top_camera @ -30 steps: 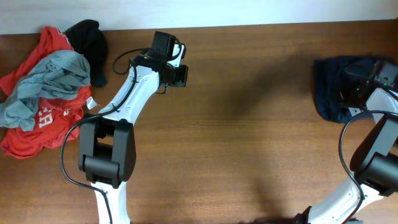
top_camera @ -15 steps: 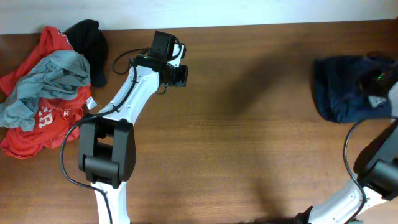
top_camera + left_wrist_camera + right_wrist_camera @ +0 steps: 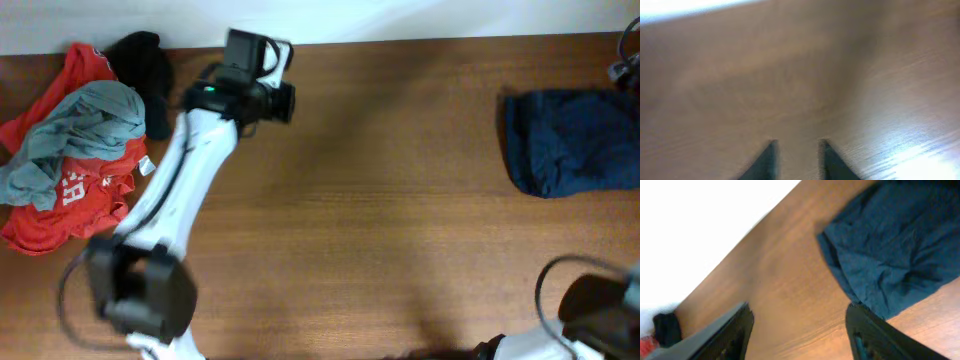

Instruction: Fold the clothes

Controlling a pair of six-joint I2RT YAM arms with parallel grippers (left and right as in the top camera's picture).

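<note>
The clothes (image 3: 565, 140) are a dark navy garment lying folded in a compact rectangle at the table's right edge; they also fill the upper right of the right wrist view (image 3: 895, 245). My right gripper (image 3: 800, 312) is open above bare wood, with its right finger (image 3: 865, 330) just clear of the garment's near edge. In the overhead view only parts of the right arm (image 3: 630, 65) show, at the top right and bottom right corners. My left gripper (image 3: 282, 101) is at the back of the table, far from the garment. The left wrist view is blurred and shows the left gripper (image 3: 797, 145) open over bare wood.
A pile of other clothes lies at the far left: a red garment with white lettering (image 3: 60, 200), a grey one (image 3: 75, 125) on top and a black one (image 3: 145, 65) behind. The table's back edge (image 3: 400, 40) meets a white wall.
The right gripper has let go of the navy garment, opened and drawn away to the top right. The left arm has swung and its gripper has opened.
</note>
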